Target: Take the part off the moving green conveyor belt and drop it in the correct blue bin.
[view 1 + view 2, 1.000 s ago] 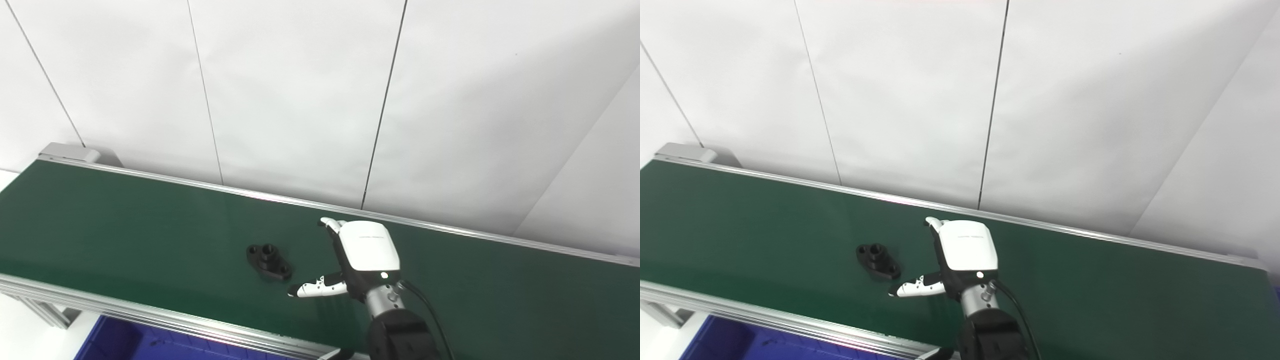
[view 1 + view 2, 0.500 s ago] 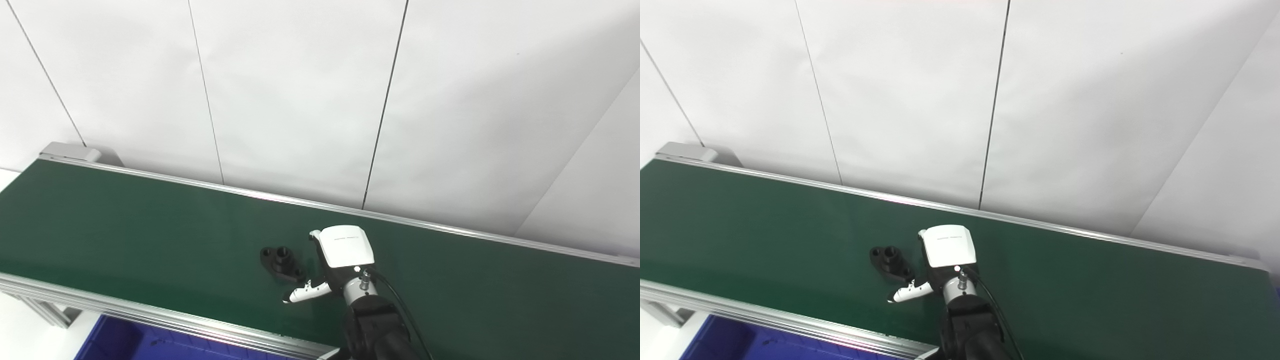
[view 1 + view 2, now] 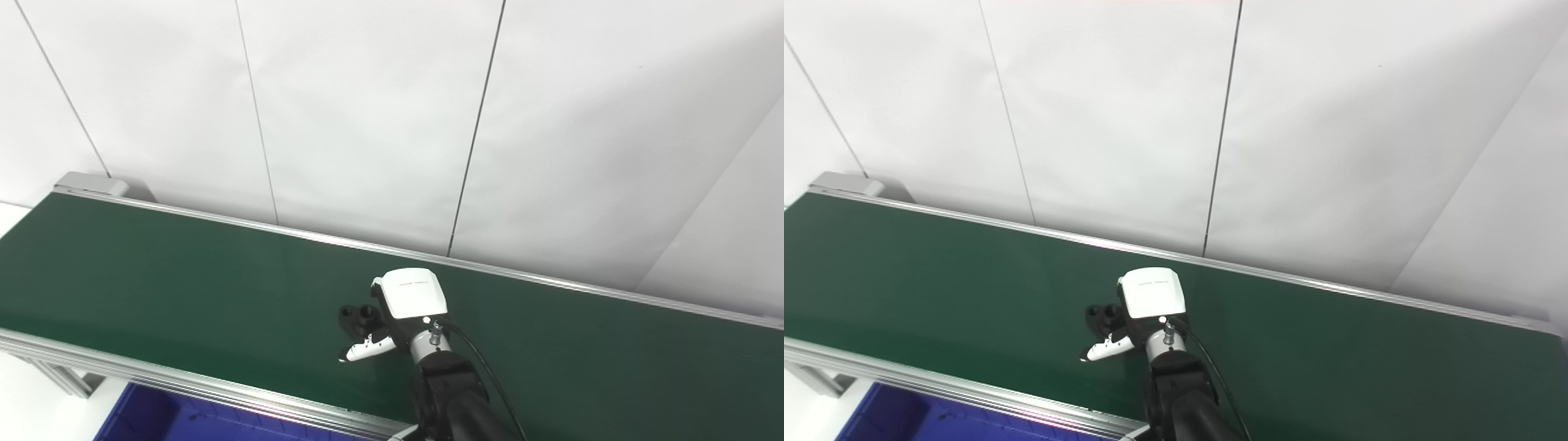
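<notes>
A black flanged part (image 3: 355, 316) with round holes lies on the green conveyor belt (image 3: 153, 275), near its middle. My right hand (image 3: 409, 294) hovers over the part's right end and covers that end with its white back. The fingers are hidden beneath the hand. The thumb (image 3: 361, 351) sticks out to the near left, right against the part's near edge and overlapping it in view. The part rests flat on the belt, with nothing gripping it that I can see. My left hand is out of sight.
A blue bin (image 3: 159, 416) shows below the belt's near aluminium rail (image 3: 184, 383) at the bottom left. Behind the far rail stands a white panelled wall (image 3: 367, 122). The belt's end block (image 3: 92, 184) sits at the far left.
The part has ridden the belt to the right. My right hand has moved left and down until it overlaps the part's right end. The camera has shifted a little.
</notes>
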`<move>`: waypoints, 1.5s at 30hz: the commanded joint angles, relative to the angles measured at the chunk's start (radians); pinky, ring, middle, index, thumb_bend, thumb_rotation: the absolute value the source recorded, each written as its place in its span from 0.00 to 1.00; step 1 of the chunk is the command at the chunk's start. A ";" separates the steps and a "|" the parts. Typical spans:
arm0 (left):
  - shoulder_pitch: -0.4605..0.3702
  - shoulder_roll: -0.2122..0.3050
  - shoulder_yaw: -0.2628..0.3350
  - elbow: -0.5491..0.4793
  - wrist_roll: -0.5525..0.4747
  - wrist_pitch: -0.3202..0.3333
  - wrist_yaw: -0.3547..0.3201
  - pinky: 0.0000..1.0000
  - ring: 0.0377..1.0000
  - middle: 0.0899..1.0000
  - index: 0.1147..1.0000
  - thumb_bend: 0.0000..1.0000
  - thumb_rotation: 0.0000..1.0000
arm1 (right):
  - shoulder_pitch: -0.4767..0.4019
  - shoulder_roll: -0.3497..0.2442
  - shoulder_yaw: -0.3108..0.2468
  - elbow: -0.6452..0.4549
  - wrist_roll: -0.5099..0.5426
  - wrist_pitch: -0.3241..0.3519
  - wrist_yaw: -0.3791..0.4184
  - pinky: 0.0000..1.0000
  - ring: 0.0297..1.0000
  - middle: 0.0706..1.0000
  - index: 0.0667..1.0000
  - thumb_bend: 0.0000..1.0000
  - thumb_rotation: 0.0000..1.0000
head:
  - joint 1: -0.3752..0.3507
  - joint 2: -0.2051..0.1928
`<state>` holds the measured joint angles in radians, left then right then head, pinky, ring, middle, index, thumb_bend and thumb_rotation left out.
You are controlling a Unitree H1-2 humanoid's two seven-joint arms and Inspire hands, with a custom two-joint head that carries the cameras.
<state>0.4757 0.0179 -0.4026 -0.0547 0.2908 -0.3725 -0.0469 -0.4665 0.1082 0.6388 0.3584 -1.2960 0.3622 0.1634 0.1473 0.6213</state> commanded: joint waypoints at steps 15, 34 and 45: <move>0.032 -0.047 -0.046 -0.060 0.026 -0.010 0.015 0.73 0.86 0.89 0.85 0.80 0.69 | -0.010 0.003 0.080 0.042 0.027 0.044 -0.041 0.06 0.11 0.15 0.45 0.53 0.13 | 0.008 0.022; 0.028 -0.038 -0.046 -0.062 0.029 -0.018 0.014 0.74 0.86 0.90 0.87 0.78 0.69 | 0.027 -0.037 0.078 0.009 0.052 0.073 -0.015 0.06 0.11 0.17 0.45 0.52 0.12 | 0.004 0.036; 0.031 -0.032 -0.030 -0.086 0.019 0.014 0.012 0.74 0.86 0.89 0.86 0.78 0.69 | 0.118 -0.083 0.033 -0.219 0.177 0.008 -0.095 0.08 0.11 0.16 0.45 0.51 0.12 | -0.068 0.055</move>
<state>0.4925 0.0189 -0.4048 -0.0975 0.3061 -0.3498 -0.0364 -0.3381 0.0224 0.6781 0.1986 -1.1280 0.4046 0.0917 0.0785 0.6764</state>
